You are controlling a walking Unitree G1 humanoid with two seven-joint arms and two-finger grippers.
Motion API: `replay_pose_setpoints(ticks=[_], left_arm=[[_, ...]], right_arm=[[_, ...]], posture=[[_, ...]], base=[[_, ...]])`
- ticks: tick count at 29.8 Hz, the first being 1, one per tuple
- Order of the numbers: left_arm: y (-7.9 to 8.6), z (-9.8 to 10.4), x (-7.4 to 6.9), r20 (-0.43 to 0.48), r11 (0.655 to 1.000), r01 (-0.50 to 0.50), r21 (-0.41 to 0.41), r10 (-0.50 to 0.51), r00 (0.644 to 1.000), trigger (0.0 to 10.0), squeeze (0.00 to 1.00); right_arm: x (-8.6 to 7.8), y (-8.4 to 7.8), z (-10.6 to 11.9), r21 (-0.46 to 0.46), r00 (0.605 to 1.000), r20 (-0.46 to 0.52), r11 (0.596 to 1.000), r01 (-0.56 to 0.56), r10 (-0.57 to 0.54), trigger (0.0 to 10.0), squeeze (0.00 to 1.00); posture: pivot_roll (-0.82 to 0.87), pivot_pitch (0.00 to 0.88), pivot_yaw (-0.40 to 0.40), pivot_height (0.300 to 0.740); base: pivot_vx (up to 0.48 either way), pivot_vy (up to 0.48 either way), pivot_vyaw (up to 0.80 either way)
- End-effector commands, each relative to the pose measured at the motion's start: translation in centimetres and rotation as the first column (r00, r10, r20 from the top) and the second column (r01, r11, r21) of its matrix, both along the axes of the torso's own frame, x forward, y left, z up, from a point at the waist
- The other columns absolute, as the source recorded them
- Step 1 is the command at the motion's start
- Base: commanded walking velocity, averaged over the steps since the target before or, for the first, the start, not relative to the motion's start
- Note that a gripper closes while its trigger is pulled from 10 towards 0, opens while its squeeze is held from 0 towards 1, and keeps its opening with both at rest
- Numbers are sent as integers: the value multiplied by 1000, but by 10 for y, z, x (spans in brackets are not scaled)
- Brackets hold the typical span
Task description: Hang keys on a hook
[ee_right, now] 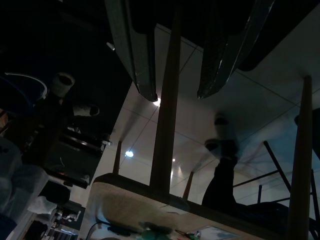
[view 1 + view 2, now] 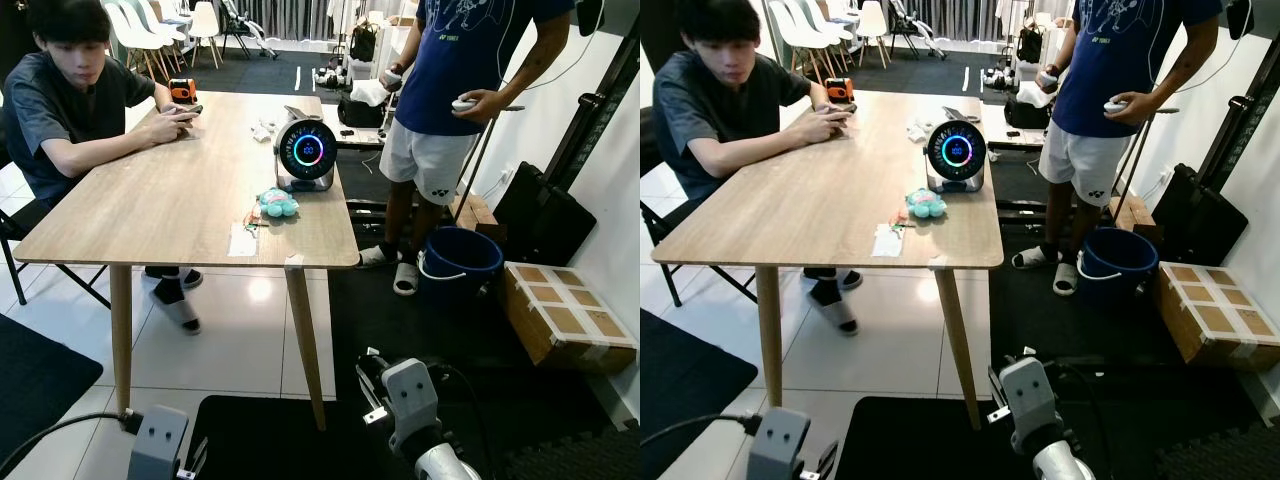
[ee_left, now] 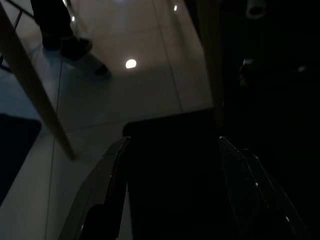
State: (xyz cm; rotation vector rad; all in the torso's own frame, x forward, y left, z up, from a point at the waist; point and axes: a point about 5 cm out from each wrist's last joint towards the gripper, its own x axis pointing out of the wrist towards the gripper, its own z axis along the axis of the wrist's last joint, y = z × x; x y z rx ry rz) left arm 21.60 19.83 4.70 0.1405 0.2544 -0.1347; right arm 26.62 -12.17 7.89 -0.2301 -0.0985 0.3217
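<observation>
Keys [image 2: 252,221]: one small bunch, flat on table [image 2: 150,215] near front edge, between white card [image 2: 242,240] and teal toy [image 2: 278,203]; too small to tell long axis or pointing.
Speaker [image 2: 306,151]: one, upright, lit ring facing camera, behind toy.
Persons: two, one seated at table, one standing beside it.
Bucket [image 2: 460,262]: one, blue, on floor.
Boxes [image 2: 565,315]: two.
Left gripper [image 3: 172,200]: beside table leg, fingers wide apart, empty.
Right gripper [image 1: 177,92]: over dark mat, fingers parted, empty.

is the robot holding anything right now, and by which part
Nothing is held. The left end effector and right end effector are open with bare gaps, held in front of the table.
</observation>
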Motion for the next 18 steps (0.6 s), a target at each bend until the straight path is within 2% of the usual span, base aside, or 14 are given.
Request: replay_pose_setpoints(ticks=[1,7,8,10,11,12,13,15,18], left_arm=[[-8,5,3,10,1000,18,-24,-18,1000,10000,0],[-15,27,12,80,998,47,-31,-45,996,10000,0],[-18,42,18,133,998,43,-38,-38,990,10000,0],[-19,56,22,179,998,39,-52,-29,983,10000,0],[-21,68,27,220,997,38,-67,-22,975,10000,0],[-21,68,27,220,997,38,-67,-22,975,10000,0],[-22,89,35,287,996,38,-78,-14,958,10000,0],[-24,108,42,346,997,38,-71,-11,938,10000,0],[-25,118,45,378,997,36,-68,-8,926,10000,0]], right_arm=[[-1,-1,0,2,1000,-1,1000,7,-7,10000,0],[-2,-1,3,22,1000,13,1000,6,-6,10000,0],[0,3,16,43,998,64,999,-7,4,10000,0],[2,6,27,53,995,104,998,-15,10,10000,0],[5,7,35,68,992,129,998,-17,8,10000,0],[5,7,35,68,992,129,998,-17,8,10000,0],[10,10,47,91,986,164,996,-21,6,10000,0],[13,13,58,106,981,194,994,-32,11,10000,0],[14,15,62,109,978,207,993,-41,17,10000,0]], posture=[[110,101,-33,740],[114,101,-34,740],[117,102,-34,740],[117,102,-34,740],[116,101,-36,740],[116,101,-36,740],[115,101,-37,740],[115,97,-36,740],[116,97,-37,740]], base=[[0,0,0],[0,0,0],[0,0,0],[0,0,0],[0,0,0],[0,0,0],[0,0,0],[0,0,0],[0,0,0]])
